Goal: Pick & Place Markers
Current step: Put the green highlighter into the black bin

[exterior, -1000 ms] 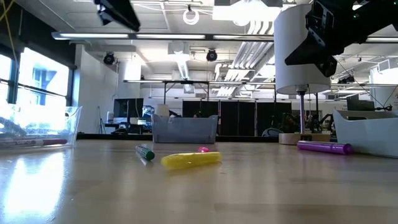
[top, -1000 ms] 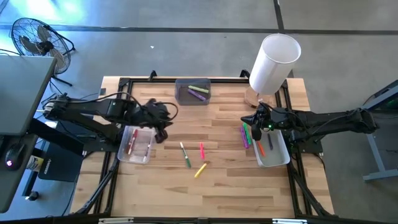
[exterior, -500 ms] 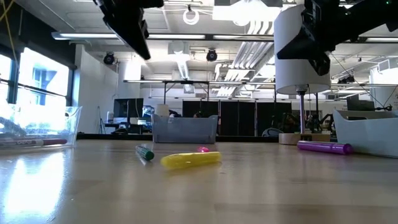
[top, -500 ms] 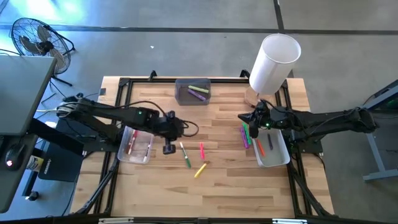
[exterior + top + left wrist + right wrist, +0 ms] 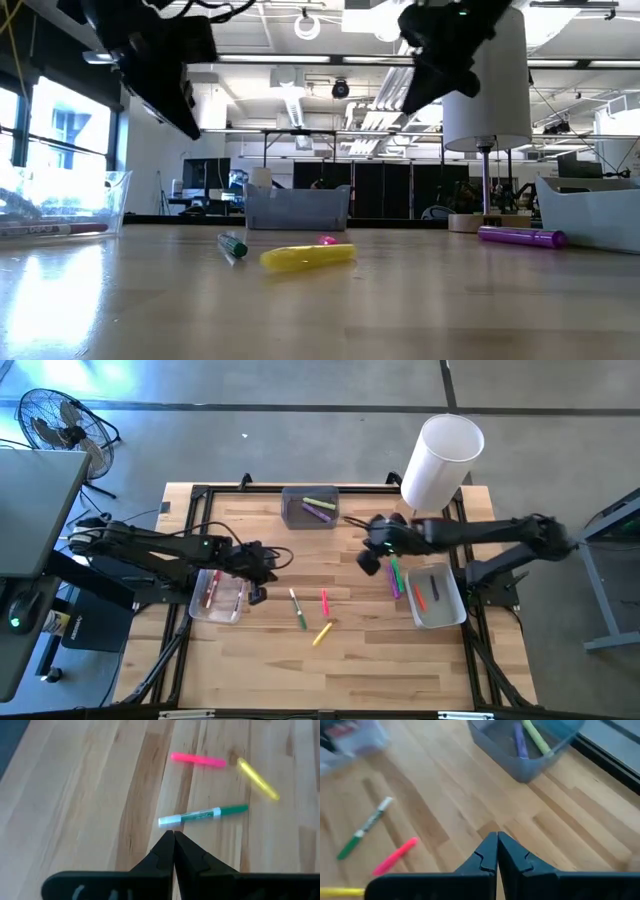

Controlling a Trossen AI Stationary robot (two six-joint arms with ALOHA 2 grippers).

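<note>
Three loose markers lie flat mid-table: a green-and-white one (image 5: 298, 610) (image 5: 202, 814), a pink one (image 5: 325, 601) (image 5: 198, 760) and a yellow one (image 5: 322, 633) (image 5: 307, 257). Purple and green markers (image 5: 395, 576) lie beside the white tray. My left gripper (image 5: 257, 595) (image 5: 173, 837) hovers shut above the wood, just left of the green marker. My right gripper (image 5: 368, 560) (image 5: 497, 840) hangs shut in the air right of centre, between the grey bin and the loose markers. Neither holds anything.
A grey bin (image 5: 310, 510) at the far edge holds purple and yellow-green markers. A clear bin (image 5: 220, 592) on the left holds red markers. A white tray (image 5: 437, 600) on the right holds a red-orange one. A tall white cylinder (image 5: 440, 460) stands at the far right corner.
My right gripper has swung from beside the white tray toward the table's left, to a spot right of centre. My left gripper has moved toward the near edge and down, reached out to the green marker, then drawn back slightly left. The markers have kept still.
</note>
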